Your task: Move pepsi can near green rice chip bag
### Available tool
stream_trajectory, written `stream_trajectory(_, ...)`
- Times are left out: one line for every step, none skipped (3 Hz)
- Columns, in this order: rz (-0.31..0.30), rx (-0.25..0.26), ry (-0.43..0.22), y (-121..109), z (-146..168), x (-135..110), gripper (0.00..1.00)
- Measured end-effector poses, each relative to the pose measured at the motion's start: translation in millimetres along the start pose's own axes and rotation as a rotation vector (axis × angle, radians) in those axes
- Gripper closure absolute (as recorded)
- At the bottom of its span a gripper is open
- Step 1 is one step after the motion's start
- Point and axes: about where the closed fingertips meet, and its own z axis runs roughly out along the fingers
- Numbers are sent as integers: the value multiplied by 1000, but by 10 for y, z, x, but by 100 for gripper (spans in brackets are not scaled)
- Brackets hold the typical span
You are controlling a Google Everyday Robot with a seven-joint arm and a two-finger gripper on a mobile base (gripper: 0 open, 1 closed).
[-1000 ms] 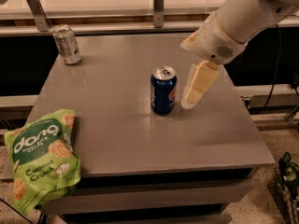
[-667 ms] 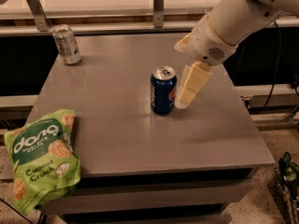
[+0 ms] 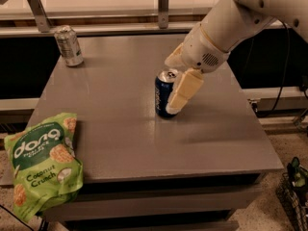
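Observation:
The pepsi can (image 3: pixel 161 96), dark blue with a silver top, stands upright near the middle of the grey table (image 3: pixel 120 129). My gripper (image 3: pixel 172 91) comes down from the upper right and is open around the can. One cream finger (image 3: pixel 183 89) covers the can's right front, and the other is behind the can, mostly hidden. The can rests on the table. The green rice chip bag (image 3: pixel 43 165), light green with white lettering, lies at the table's front left corner and hangs over the edge, well left of the can.
A silver-grey can (image 3: pixel 68 45) stands upright at the table's back left corner. A rail with metal posts (image 3: pixel 163 6) runs behind the table. Cables and a small basket (image 3: pixel 293 186) are on the floor at the right.
My gripper has moved left and slightly down, from beside the can's right side to around the can. The can, the bag and the silver can have not moved.

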Motion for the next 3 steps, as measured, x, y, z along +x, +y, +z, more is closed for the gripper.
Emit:
stream_trajectory(-3, -42, -46, 40, 54, -64, 40)
stream_trajectory(-23, -84, -110, 96, 77, -166, 64)
stream_trajectory(-27, -111, -156, 141, 36, -255, 86)
